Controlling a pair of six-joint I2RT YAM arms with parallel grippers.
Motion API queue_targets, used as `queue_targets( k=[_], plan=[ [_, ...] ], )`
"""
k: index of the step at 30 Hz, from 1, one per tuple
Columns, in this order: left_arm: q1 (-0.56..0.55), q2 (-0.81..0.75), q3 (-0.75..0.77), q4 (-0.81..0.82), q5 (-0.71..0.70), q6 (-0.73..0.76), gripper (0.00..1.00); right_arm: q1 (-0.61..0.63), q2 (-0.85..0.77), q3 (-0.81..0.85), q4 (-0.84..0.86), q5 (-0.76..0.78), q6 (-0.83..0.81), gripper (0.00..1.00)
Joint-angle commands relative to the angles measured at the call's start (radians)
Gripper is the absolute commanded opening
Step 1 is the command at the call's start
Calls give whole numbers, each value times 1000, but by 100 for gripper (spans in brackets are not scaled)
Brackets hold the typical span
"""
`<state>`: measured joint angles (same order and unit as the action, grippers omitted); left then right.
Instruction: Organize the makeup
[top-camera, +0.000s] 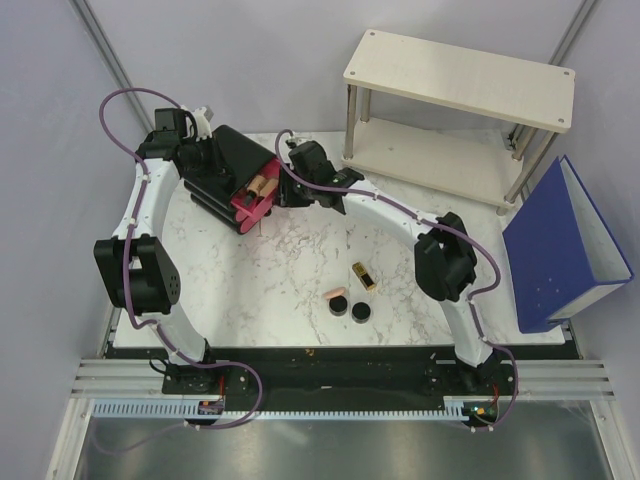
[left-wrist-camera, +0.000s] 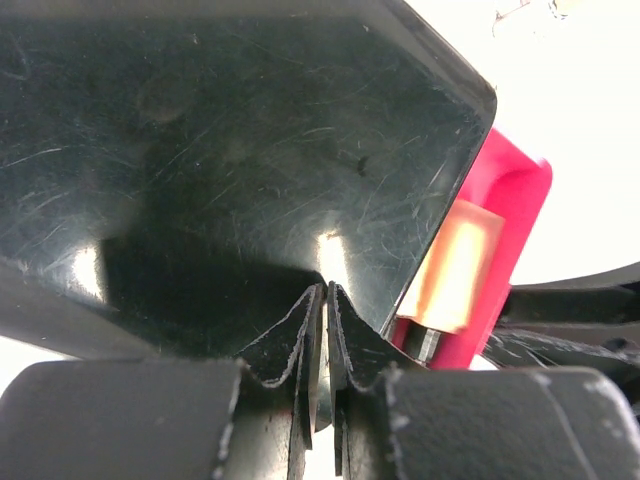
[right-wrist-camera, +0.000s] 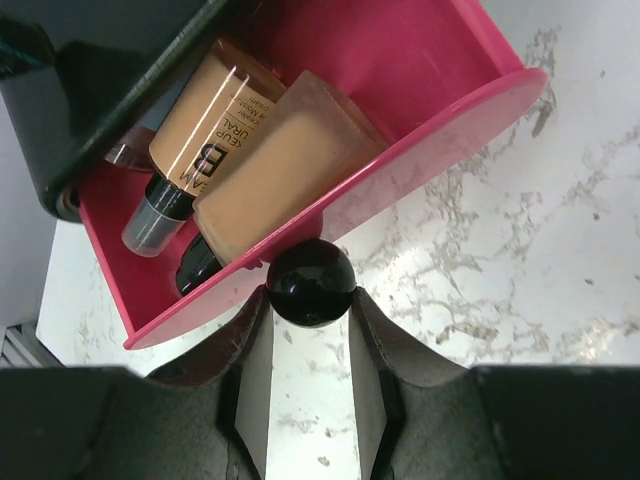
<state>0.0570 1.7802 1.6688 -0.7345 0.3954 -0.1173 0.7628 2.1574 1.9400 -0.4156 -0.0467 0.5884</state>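
While pressing on black box (left-wrist-camera: 250, 150) top with left claw (left-wrist-camera: 327, 292) shut, clamped right claw (right-wrist-camera: 310, 297) on knob (right-wrist-camera: 310, 278) of pink drawer (right-wrist-camera: 420, 60), front edge jutting over open surface (right-wrist-camera: 520, 260).

Tan tubes (right-wrist-camera: 262, 165) are kept in a pink drawer (right-wrist-camera: 420, 55) with a black knob (right-wrist-camera: 310, 283); the box (left-wrist-camera: 240, 140) is black.

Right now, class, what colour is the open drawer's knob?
Black knob, clearest in right wrist view.
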Motion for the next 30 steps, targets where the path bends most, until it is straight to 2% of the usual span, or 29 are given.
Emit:
queue_targets(
  k=[1,10,15,19,23,26,30],
  plan=[
    [3,79,-78,-233,-105,61,15,0,50,140,146,-25,45,11],
    [1,73,-87,-236,-110,62,15,1,188,296,193,-61,143,20],
    [3,71,-90,-240,-109,62,15,1,234,317,245,-74,215,27],
    [3,70,-90,-238,-110,64,16,0,234,275,307,-91,271,34],
    [1,70,-90,-243,-113,64,16,1,228,257,311,-114,313,36],
    [1,68,-84,-243,-113,62,16,1,155,166,322,-98,311,37],
    [3,70,-81,-241,-110,62,16,-8,49,-39,402,-104,378,43]
  ],
)
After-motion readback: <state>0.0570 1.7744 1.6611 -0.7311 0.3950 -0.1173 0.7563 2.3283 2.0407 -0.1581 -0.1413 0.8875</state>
